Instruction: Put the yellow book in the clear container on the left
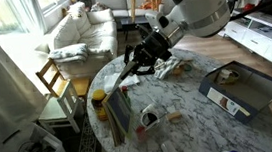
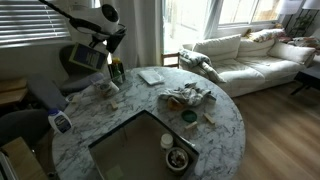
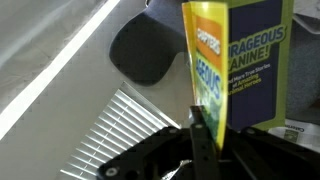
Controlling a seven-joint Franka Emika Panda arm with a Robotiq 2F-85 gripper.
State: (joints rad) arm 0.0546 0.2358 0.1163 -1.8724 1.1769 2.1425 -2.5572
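My gripper (image 3: 200, 130) is shut on the yellow book (image 3: 250, 60). In the wrist view the book stands on edge between the fingers, showing its yellow edge and a blue cover with yellow lettering. In both exterior views the gripper (image 2: 100, 47) (image 1: 135, 64) holds the book (image 2: 88, 57) (image 1: 118, 113) above the table's edge, next to the yellow-lidded amber jar (image 2: 117, 72). The clear container (image 2: 151, 76) lies flat and whitish on the marble table near the window side, to the right of the jar and apart from the book. I can make it out in the exterior view with the chair.
A big grey open box (image 1: 240, 88) (image 2: 135, 150) sits on the round marble table (image 2: 225, 125). A crumpled cloth lies mid-table, with a small dark cup (image 2: 178, 158) and a blue-white bottle (image 2: 60, 122). A wooden chair (image 1: 51, 84) and a couch (image 2: 250, 55) stand beside the table.
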